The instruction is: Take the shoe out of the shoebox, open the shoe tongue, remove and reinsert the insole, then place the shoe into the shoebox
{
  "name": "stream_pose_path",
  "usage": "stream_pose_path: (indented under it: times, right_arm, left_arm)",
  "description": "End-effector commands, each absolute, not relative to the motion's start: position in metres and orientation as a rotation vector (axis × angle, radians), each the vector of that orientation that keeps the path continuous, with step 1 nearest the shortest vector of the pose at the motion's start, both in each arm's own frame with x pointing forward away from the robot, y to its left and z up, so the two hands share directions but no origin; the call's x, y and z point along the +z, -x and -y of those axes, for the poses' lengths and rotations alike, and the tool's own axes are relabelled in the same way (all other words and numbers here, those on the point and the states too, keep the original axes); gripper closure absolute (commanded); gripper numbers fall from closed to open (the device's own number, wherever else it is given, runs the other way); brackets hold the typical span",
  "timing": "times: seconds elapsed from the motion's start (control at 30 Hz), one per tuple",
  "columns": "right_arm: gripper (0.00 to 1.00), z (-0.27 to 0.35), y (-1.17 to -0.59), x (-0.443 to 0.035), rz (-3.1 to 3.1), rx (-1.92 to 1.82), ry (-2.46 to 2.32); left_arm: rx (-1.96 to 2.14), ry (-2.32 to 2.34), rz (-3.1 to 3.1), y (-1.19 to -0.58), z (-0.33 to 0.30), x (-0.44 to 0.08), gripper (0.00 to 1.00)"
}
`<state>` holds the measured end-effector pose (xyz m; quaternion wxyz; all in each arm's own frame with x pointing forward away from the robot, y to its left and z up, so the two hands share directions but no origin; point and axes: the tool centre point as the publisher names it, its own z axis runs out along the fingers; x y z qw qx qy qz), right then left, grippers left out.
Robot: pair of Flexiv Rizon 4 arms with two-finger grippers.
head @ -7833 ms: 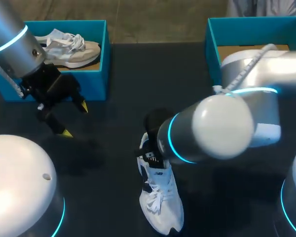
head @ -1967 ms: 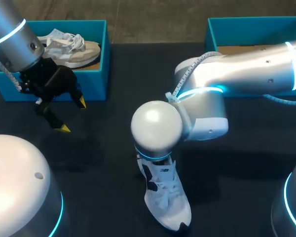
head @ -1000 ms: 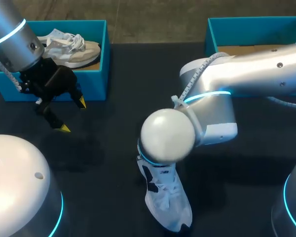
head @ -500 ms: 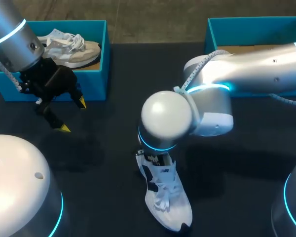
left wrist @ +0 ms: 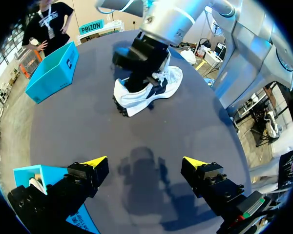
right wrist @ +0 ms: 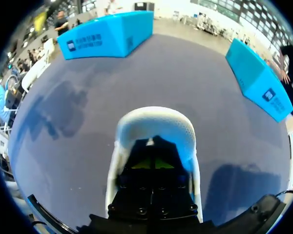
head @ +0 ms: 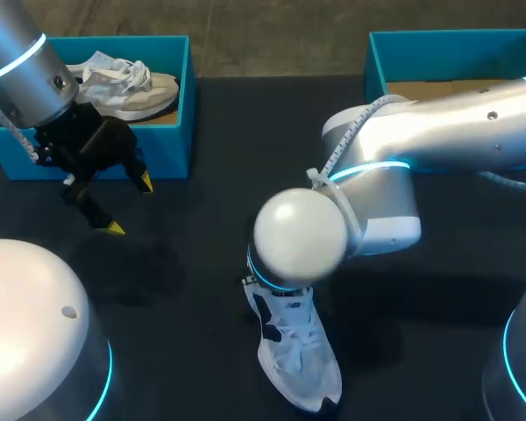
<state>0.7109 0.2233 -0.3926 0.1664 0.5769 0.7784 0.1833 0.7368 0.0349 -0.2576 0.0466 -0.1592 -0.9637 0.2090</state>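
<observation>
A white shoe with black trim (head: 296, 355) lies on the dark table near the front edge, toe toward the front. My right arm's wrist (head: 298, 235) hangs over its heel and hides the gripper in the head view. In the right wrist view my right gripper (right wrist: 151, 165) is down inside the shoe (right wrist: 154, 119), yellow tips together; I cannot see anything pinched between them. My left gripper (head: 130, 205) (left wrist: 145, 162) stands open over bare table at the left, well away from the shoe (left wrist: 158, 87).
A blue shoebox (head: 182, 105) at the back left holds a beige shoe (head: 123, 88). A second blue shoebox (head: 377, 66) stands at the back right, partly behind my right arm. Dark tabletop lies between my left gripper and the white shoe.
My right wrist has dipped a little toward the front over the shoe's heel. The shoe has hardly shifted. The left arm has not moved.
</observation>
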Motion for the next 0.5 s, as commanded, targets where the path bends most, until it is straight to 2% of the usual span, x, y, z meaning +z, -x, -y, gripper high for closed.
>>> stream_pose_path:
  times: [0.03, 0.5]
  right_arm:
    - [1.00, -0.223, -0.711, -0.385, -2.169, 0.604, -1.626]
    - [1.00, -0.234, -0.737, -0.411, -2.234, 0.617, -1.620]
  left_arm:
    - [0.634, 0.485, 2.942, -0.736, -0.035, -0.257, 0.00]
    - [0.634, 0.485, 2.942, -0.736, -0.035, -0.257, 0.00]
